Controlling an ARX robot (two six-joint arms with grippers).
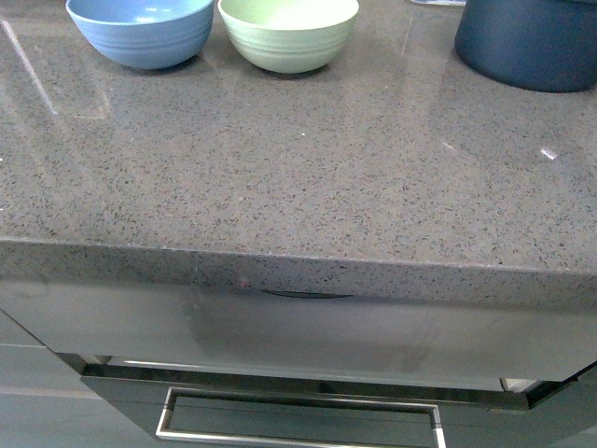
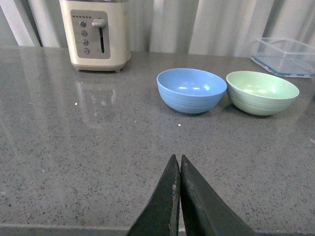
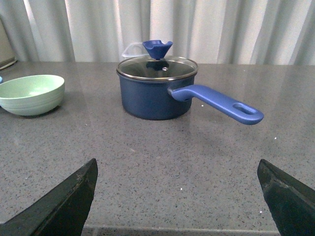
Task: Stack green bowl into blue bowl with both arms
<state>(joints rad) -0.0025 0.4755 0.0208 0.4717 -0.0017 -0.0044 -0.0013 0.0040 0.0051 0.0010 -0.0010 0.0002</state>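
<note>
The green bowl (image 1: 288, 35) and the blue bowl (image 1: 141, 31) stand side by side and upright at the back of the grey speckled counter (image 1: 280, 159), the blue one on the left. Both are empty. Neither arm shows in the front view. In the left wrist view my left gripper (image 2: 177, 160) is shut with nothing in it, over the counter's near edge, well short of the blue bowl (image 2: 191, 90) and green bowl (image 2: 262, 92). My right gripper (image 3: 177, 167) is open and empty, also at the near edge, with the green bowl (image 3: 30, 94) far off to one side.
A dark navy saucepan (image 3: 157, 88) with a glass lid and long blue handle (image 3: 221, 103) stands right of the green bowl. A cream toaster (image 2: 96, 34) sits behind the blue bowl, and a clear plastic box (image 2: 285, 56) behind the green one. Below the counter's front edge is a drawer with a metal handle (image 1: 298, 411).
</note>
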